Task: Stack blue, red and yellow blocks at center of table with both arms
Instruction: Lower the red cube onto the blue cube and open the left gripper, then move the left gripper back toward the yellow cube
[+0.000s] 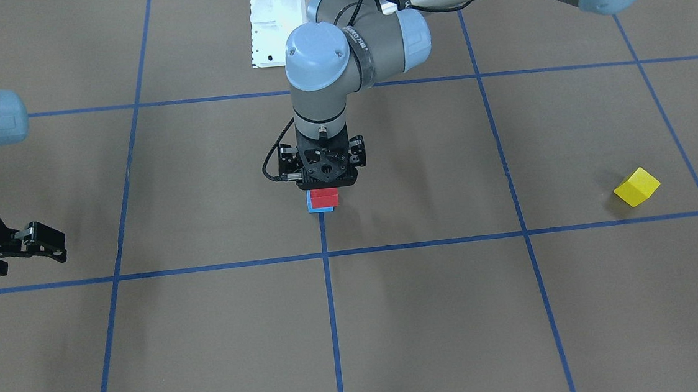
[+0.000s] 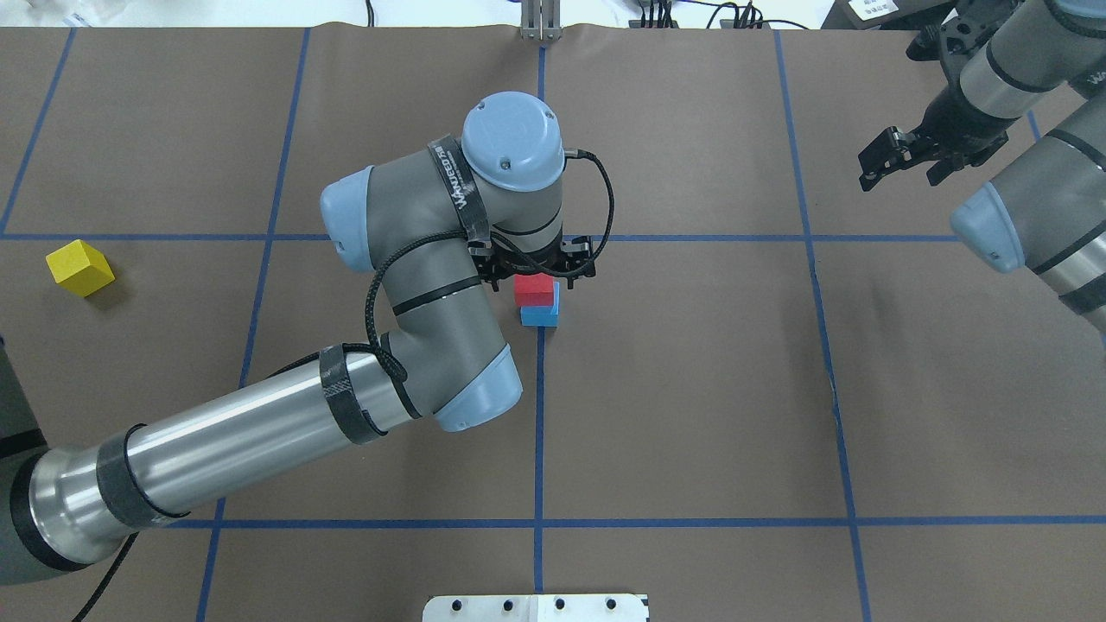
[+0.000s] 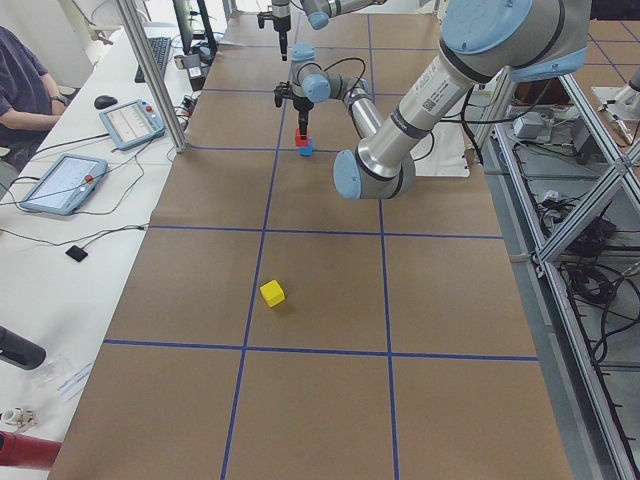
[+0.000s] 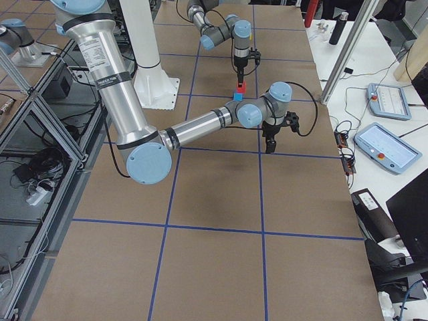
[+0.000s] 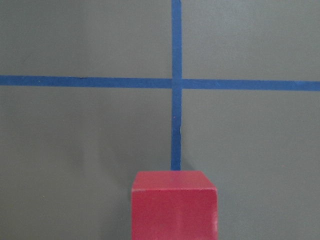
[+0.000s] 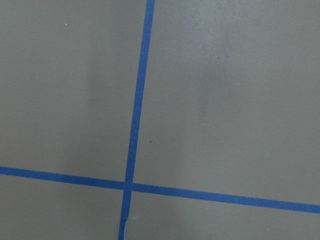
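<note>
Left fingers (image 3: 303, 127) point straight down at the red block (image 1: 324, 196). They are open and do not clamp it. The red block sits on the blue block (image 1: 319, 209), slightly offset, on a tape line beside a crossing near the middle of the worktop (image 1: 433, 314).

Right fingers (image 1: 53, 233) are spread and empty, hovering well off at the robot's right.

The yellow block (image 1: 637, 187) lies alone far out on the robot's left, turned diagonal to the tape grid. It is a cube, so no long axis. Judgement: the left arm is the nearer one.

Count: one blue, one red, one yellow block.
</note>
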Robot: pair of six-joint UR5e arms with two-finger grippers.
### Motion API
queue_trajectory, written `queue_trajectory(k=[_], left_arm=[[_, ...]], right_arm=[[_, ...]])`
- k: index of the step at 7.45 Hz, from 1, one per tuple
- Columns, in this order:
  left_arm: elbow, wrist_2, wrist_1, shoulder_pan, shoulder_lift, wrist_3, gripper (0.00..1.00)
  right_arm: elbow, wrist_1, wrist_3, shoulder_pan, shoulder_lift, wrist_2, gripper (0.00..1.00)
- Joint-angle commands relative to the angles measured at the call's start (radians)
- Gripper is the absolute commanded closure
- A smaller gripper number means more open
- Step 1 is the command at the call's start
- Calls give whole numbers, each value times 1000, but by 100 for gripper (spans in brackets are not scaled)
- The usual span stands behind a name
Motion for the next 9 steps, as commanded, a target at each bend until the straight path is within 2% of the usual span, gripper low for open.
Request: queue_trajectory(k=[1,3,4,6,7,9], left_arm=[[-173,-7,101,-100,108,127,1],[-408,-154,132,-296,379,377,1],[-450,-191,120,-367,532,527,1],[-433,-193,30,-499,731,750,1],[-423,-193,-33,-511,792,654,1],[-401,-158,-45,-513,805,341,1]], right_arm=[[6,2,1,0,-3,2,0],[6,2,1,0,-3,1,0],[6,2,3,0,-4,1,0],[8,2,9,0,-6,-1,0],[9,2,13,0,-6,-1,0],[8,2,12,0,-7,-2,0]])
